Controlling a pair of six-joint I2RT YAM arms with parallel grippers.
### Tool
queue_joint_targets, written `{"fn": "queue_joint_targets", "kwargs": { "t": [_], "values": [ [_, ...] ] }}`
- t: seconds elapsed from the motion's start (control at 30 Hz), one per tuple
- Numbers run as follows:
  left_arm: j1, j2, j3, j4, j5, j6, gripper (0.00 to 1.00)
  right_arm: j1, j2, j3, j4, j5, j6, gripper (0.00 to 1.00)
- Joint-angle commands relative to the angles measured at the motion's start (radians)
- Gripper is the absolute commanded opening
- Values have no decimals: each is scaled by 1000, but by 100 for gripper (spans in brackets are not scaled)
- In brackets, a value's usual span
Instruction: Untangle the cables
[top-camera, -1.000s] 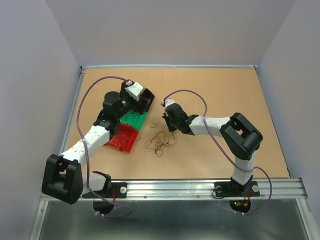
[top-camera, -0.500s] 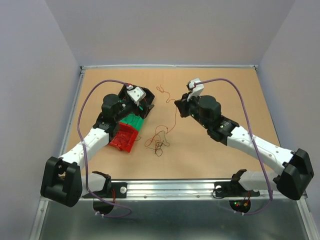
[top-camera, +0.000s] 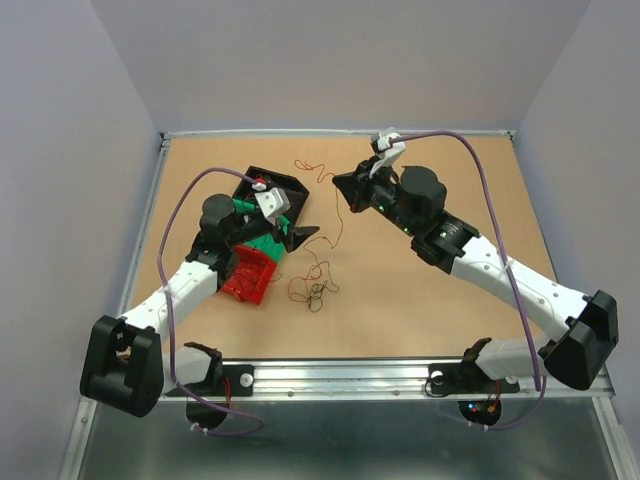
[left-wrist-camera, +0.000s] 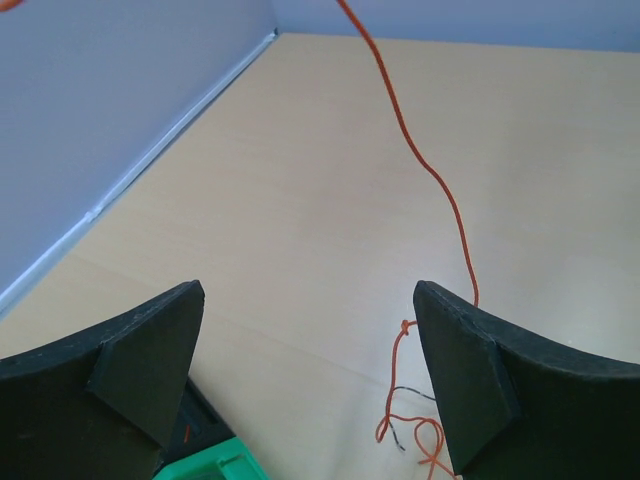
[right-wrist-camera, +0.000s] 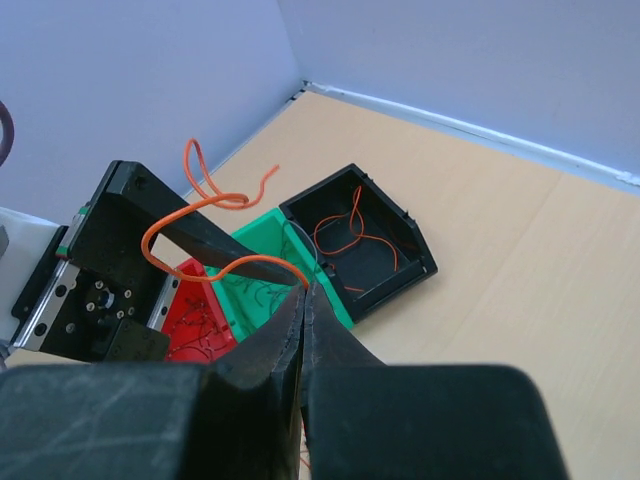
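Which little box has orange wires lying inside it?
The black bin, at the end beside the green bin; orange wires curl on its floor.

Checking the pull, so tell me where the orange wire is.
The orange wire is pinched in the right pincer, just above centre in the top view, and trails back toward the bunch right of the red bin.
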Motion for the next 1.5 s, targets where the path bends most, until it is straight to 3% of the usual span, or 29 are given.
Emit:
{"fn": "queue_joint_targets", "kwargs": {
  "t": [0.0, 0.2, 0.43, 0.5, 0.6, 0.63, 0.67, 0.7, 0.73, 0.9, 1.0, 1.13, 1.2, 1.27, 1.3, 1.4, 1.47],
  "values": [
    [1, 10, 11, 93, 153, -44, 99, 3, -2, 82, 9, -32, 17, 0],
    [0, 82, 24, 71, 153, -12, 99, 3, 1, 130, -2, -35, 20, 1],
    [-14, 140, 70, -64, 102, 96, 98, 3, 3, 182, -27, -17, 19, 1],
    [-40, 162, 84, -93, 70, 120, 92, 3, -7, 191, -36, -28, 22, 1],
    [-91, 197, 121, -142, 15, 145, 72, 4, -27, 184, -37, -29, 34, 1],
    [-98, 203, 132, -148, 9, 157, 59, 3, -30, 177, -37, -26, 36, 1],
    [-103, 209, 148, -153, 7, 156, 35, 3, -46, 170, -37, -14, 42, 1],
    [-114, 214, 161, -156, 3, 151, 26, 3, -57, 141, -39, 0, 45, 1],
    [-117, 215, 194, -174, -7, 134, 0, 3, -71, 119, -39, 15, 50, 1],
    [-117, 174, 326, -265, -154, 99, 0, 3, -227, -132, -37, 374, 135, 0],
    [-114, 183, 515, -413, -215, 107, 0, -2, -339, -336, -37, 516, 232, 0],
    [-117, 289, 870, -701, -212, 88, 0, -3, -343, -507, -16, 448, 306, 1],
    [-123, 323, 1078, -765, -203, 59, 0, -3, -277, -550, 57, 253, 243, 1],
    [-132, 372, 1269, -846, -215, 33, 0, -3, -263, -588, 140, 142, 183, 39],
    [-140, 399, 1323, -890, -217, 24, 0, -2, -295, -641, 239, 97, 178, 76],
    [-149, 422, 1435, -903, -209, -28, 0, -3, -367, -688, 358, 74, 131, 92],
    [-160, 426, 1454, -898, -200, -67, 0, -2, -367, -666, 367, 48, 81, 96]
  ]
}}
